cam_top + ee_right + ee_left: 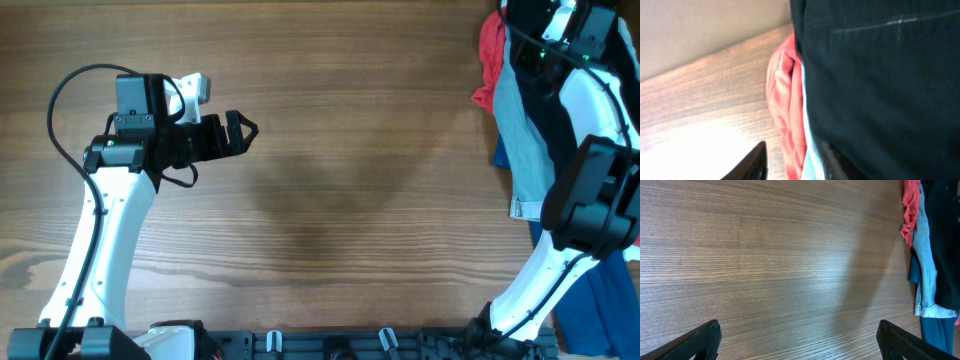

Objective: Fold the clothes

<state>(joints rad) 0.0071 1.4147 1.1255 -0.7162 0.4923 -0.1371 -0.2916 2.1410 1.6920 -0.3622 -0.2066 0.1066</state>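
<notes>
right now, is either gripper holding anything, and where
Left gripper: open, empty. Right gripper: over the red cloth and black garment; hold cannot be told.

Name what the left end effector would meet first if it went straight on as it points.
Bare table lies ahead; then likely the red cloth, though height is unclear.

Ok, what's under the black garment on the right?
Light-blue denim pokes out beneath the black garment, with red cloth beside it. How far they run underneath is covered.
</notes>
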